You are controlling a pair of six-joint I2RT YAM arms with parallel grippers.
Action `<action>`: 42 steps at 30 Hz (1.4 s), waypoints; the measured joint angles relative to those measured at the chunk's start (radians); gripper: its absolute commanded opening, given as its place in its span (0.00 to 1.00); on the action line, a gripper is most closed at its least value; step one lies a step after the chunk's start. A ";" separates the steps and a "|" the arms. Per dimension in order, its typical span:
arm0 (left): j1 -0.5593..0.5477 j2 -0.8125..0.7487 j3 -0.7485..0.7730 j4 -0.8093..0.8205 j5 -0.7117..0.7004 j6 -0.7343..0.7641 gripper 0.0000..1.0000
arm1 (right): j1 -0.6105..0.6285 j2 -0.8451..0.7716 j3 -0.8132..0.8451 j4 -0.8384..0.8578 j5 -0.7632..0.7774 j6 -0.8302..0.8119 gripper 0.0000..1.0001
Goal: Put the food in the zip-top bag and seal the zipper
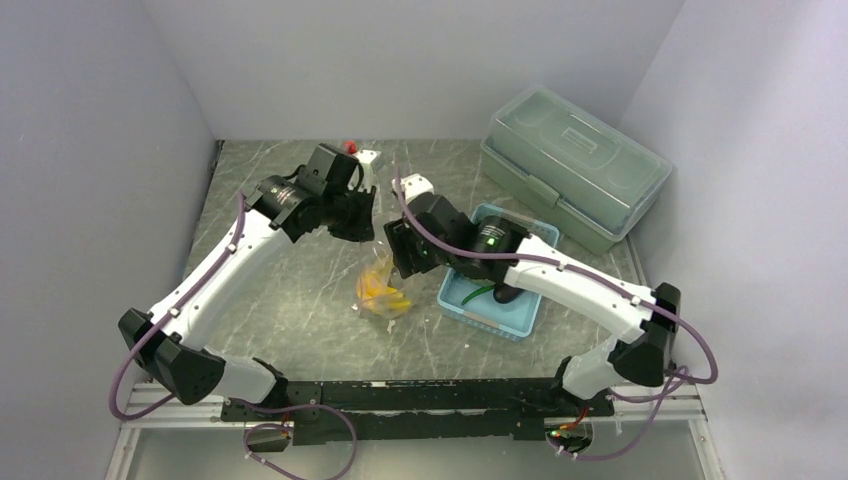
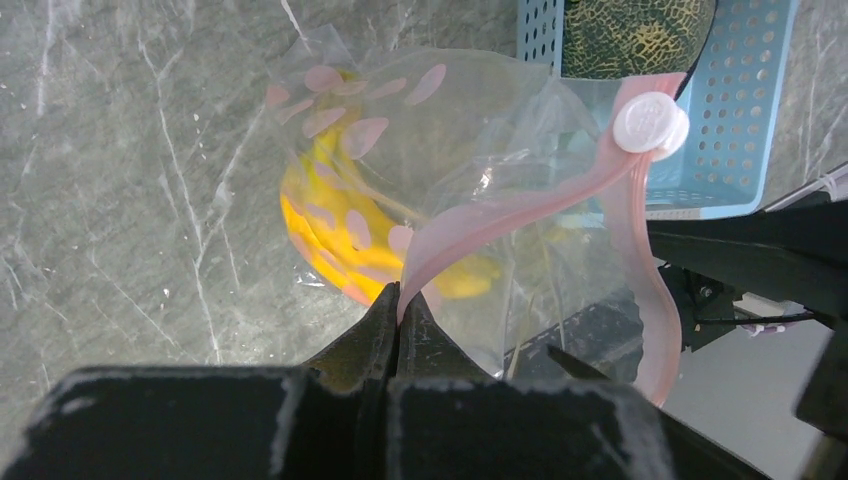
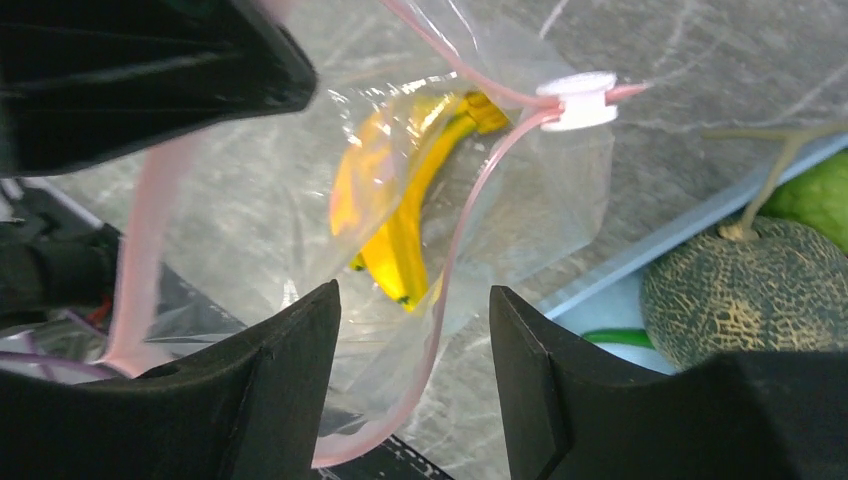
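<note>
left gripper (image 2: 398,300) clamped on zipper (image 2: 520,205), holding up loaded zip-top bag (image 2: 480,130) for sealing | right gripper (image 3: 415,330) jaws apart, empty, at mouth | bananas (image 3: 400,200) inside bag, table centre | melon (image 3: 750,290) sits in basket (image 2: 730,130), right

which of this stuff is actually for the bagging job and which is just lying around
For the job: zip-top bag, its pink zipper pinched in the shut left gripper, bananas inside, melon, lime-green fruit, open right gripper.
Just lying about: blue basket holding the melon, lidded box at the back right.
</note>
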 measured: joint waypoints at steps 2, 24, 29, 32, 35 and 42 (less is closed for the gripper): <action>0.000 -0.011 0.000 0.000 0.000 0.000 0.00 | 0.013 0.028 0.012 -0.028 0.043 0.002 0.57; -0.002 -0.059 0.084 -0.121 -0.201 0.002 0.00 | 0.042 0.164 0.169 -0.173 0.311 -0.002 0.00; -0.003 -0.070 0.204 -0.209 -0.330 0.005 0.00 | 0.037 0.240 0.257 -0.111 0.293 -0.038 0.00; -0.003 -0.071 0.286 -0.270 -0.397 0.009 0.00 | 0.027 0.285 0.289 -0.051 0.253 -0.050 0.00; -0.003 -0.064 0.371 -0.323 -0.440 0.014 0.00 | 0.015 0.314 0.296 0.040 0.186 -0.050 0.00; -0.003 -0.050 0.303 -0.314 -0.483 0.027 0.00 | -0.042 0.310 0.217 0.206 0.084 -0.028 0.00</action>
